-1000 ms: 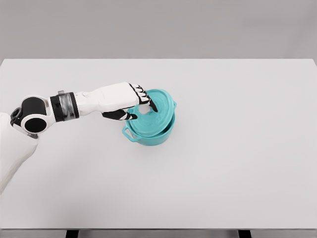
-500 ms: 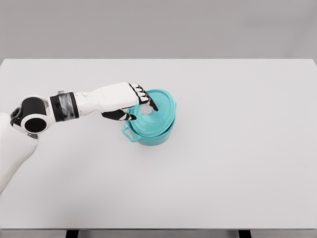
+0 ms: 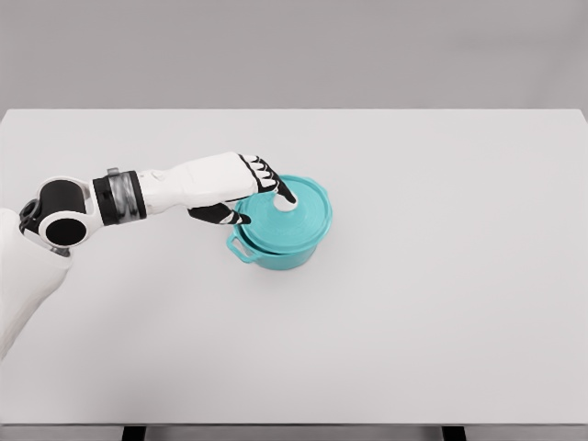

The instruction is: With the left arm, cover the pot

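A teal pot (image 3: 278, 257) stands on the white table (image 3: 413, 303), left of the middle. Its teal lid (image 3: 305, 219) lies flat on the rim, set a little to the right so that it overhangs that side. The lid's white knob (image 3: 285, 205) shows free in the middle. My left hand (image 3: 266, 208) hangs over the lid's left part, arm reaching in from the left. Its black fingertips (image 3: 286, 194) touch the knob's upper edge, while the thumb stays apart at the lid's left rim. The fingers are relaxed and grip nothing. The right arm is out of view.
The pot's near-left handle (image 3: 241, 250) sticks out toward my forearm. Nothing else stands on the table, whose far edge runs along the grey wall.
The lid, tilted and held at the knob before, has dropped flat onto the pot and slid slightly right. The knob has come out from under the fingers. The hand has barely moved.
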Robot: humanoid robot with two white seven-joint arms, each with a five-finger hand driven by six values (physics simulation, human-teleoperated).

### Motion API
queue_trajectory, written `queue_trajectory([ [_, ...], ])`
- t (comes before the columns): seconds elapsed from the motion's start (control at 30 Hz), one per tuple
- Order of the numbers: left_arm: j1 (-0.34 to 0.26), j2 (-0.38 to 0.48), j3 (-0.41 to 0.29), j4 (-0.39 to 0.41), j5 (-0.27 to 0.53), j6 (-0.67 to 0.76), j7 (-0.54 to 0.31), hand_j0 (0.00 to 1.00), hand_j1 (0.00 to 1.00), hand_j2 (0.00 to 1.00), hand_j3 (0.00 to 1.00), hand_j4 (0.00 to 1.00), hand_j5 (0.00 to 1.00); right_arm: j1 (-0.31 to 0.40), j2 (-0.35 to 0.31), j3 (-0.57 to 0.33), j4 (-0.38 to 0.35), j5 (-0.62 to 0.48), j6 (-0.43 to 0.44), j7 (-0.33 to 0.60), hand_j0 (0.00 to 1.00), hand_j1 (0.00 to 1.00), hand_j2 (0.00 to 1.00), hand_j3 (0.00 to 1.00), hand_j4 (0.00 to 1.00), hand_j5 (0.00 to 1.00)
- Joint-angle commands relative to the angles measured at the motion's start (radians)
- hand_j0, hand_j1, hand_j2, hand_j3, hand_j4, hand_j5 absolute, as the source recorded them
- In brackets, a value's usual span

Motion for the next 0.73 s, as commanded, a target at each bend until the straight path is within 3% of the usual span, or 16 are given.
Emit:
queue_trajectory([
  [0.0, -0.002, 0.001, 0.004, -0.004, 0.009, 0.003, 0.001, 0.81, 0.81, 0.81, 0.81, 0.81, 0.81, 0.0, 0.0, 0.0, 0.0, 0.0, 0.0, 0.0, 1.0, 1.0, 1.0, 1.0, 1.0, 1.0],
  [0.07, -0.006, 0.015, 0.015, -0.047, 0.017, 0.003, 0.001, 0.87, 0.87, 0.87, 0.87, 0.87, 0.87, 0.0, 0.0, 0.0, 0.0, 0.0, 0.0, 0.0, 1.0, 1.0, 1.0, 1.0, 1.0, 1.0],
  [0.17, -0.006, 0.196, 0.03, -0.133, 0.121, 0.003, 0.001, 1.0, 1.0, 1.0, 1.0, 1.0, 1.0, 0.0, 0.0, 0.0, 0.0, 0.0, 0.0, 0.0, 1.0, 1.0, 1.0, 1.0, 1.0, 1.0],
  [0.27, 0.023, 0.374, 0.146, -0.138, 0.234, 0.003, 0.001, 1.0, 1.0, 1.0, 1.0, 1.0, 1.0, 0.0, 0.0, 0.0, 0.0, 0.0, 0.0, 0.0, 1.0, 1.0, 1.0, 1.0, 1.0, 1.0],
  [0.4, 0.106, 0.396, 0.243, -0.123, 0.233, 0.003, 0.001, 1.0, 1.0, 1.0, 1.0, 1.0, 1.0, 0.0, 0.0, 0.0, 0.0, 0.0, 0.0, 0.0, 1.0, 1.0, 1.0, 1.0, 1.0, 1.0],
  [0.7, 0.13, 0.397, 0.245, -0.112, 0.23, 0.003, 0.001, 1.0, 1.0, 1.0, 1.0, 1.0, 1.0, 0.0, 0.0, 0.0, 0.0, 0.0, 0.0, 0.0, 1.0, 1.0, 1.0, 1.0, 1.0, 1.0],
])
